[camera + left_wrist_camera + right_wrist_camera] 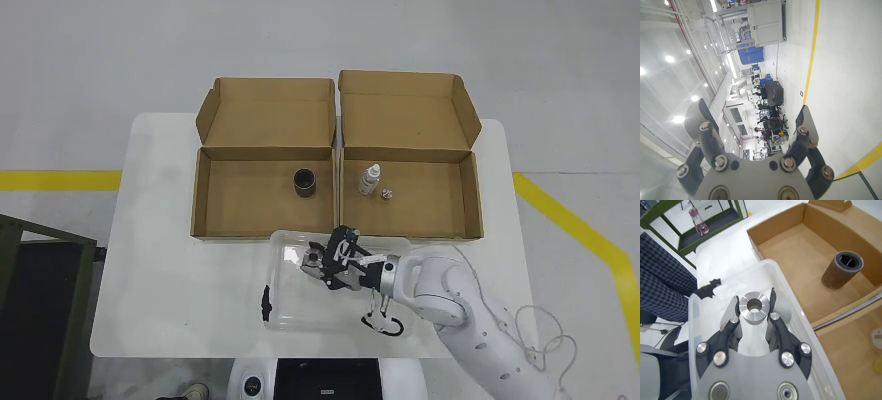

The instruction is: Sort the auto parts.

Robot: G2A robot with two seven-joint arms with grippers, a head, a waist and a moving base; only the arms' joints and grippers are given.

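Gripping the silver metal ring (753, 311) above the clear plastic tray (785, 281), my right gripper (754, 304) presses its fingers (773, 300) on both sides; left gripper (753, 109) stands wide apart, empty.

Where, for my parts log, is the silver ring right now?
Right wrist view: the silver ring sits between the fingers of the right hand, above the clear bin.
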